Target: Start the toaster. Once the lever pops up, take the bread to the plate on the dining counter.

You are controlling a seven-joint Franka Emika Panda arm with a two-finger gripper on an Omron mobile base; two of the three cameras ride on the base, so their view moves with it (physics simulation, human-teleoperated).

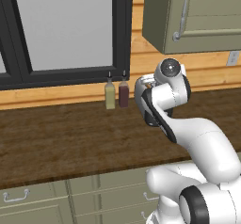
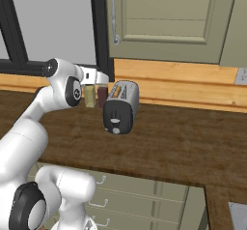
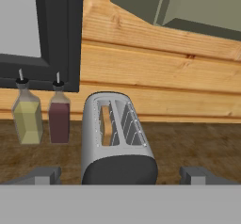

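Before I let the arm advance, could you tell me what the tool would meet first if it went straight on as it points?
Most likely the toaster: it sits centred ahead of the open tool, between the fingertips. The gap is hard to judge.

Toaster stood on worktop, bread in its left slot; two bottles left of it, against the wall.

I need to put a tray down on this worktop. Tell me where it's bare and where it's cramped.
Bare: the worktop right of the toaster, and the broad stretch left of the two bottles under the window. Cramped: at the wall, where bottles, toaster and the open gripper bunch together.
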